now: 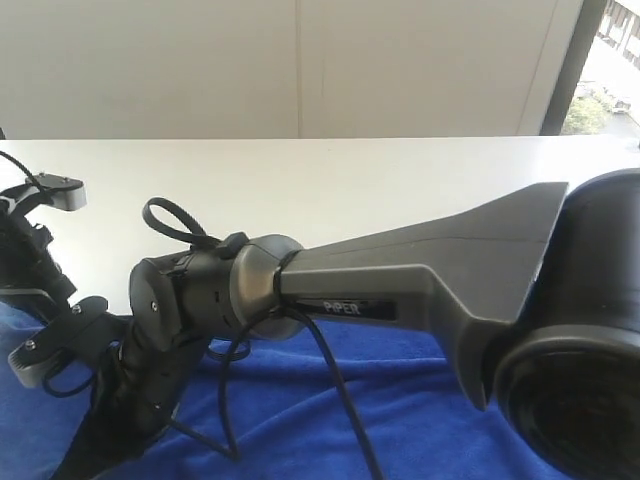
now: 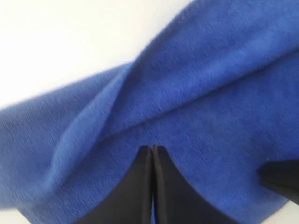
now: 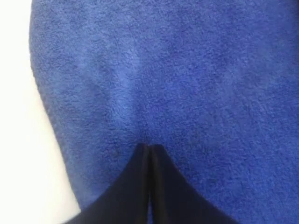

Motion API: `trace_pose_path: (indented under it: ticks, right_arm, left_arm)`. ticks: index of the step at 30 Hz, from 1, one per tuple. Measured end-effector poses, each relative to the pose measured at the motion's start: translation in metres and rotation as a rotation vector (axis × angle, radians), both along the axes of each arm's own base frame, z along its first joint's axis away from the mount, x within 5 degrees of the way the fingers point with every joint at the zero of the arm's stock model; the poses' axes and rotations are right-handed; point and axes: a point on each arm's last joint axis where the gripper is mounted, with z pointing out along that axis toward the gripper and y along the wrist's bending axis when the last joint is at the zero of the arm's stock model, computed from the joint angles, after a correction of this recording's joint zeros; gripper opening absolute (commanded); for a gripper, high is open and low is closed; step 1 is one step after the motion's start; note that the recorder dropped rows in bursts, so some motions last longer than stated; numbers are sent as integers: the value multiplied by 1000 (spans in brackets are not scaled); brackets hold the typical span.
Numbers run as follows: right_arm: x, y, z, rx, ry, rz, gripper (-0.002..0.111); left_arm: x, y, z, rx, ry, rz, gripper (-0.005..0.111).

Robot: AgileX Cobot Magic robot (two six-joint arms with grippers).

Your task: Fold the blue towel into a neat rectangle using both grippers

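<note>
Rumpled blue towel (image 2: 196, 93) lies under left gripper (image 2: 153, 148) and right gripper (image 3: 148, 147), both closed, tips seemingly touching it.

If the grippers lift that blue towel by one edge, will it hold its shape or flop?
Probably floppy: the blue towel lies in a soft raised fold. Its plush nap likely resists slipping. Pushed, it would probably bunch, not slide flat.

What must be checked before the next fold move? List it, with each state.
1. Left claw shut: ok.
2. Right claw shut: ok.
3. Blue towel pinched in either claw: cannot tell.
4. Towel lying flat: not ok, a ridge crosses it near the left claw.
5. Towel edge visible beside the right claw: ok, against the white table.
6. Whole towel outline: cannot tell, the right arm blocks the exterior view.
</note>
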Motion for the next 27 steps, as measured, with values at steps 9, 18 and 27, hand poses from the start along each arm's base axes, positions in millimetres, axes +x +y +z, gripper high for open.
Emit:
trace_pose_path:
  ticks: [9, 18, 27]
  right_arm:
    - [-11, -7, 3, -85, 80, 67, 0]
    - [-12, -7, 3, -89, 79, 71, 0]
    - [-11, -7, 3, -89, 77, 72, 0]
  left_arm:
    - [7, -4, -28, -44, 58, -25, 0]
    - [7, -9, -31, -106, -6, -278, 13]
    - [9, -9, -31, -96, -63, -357, 36]
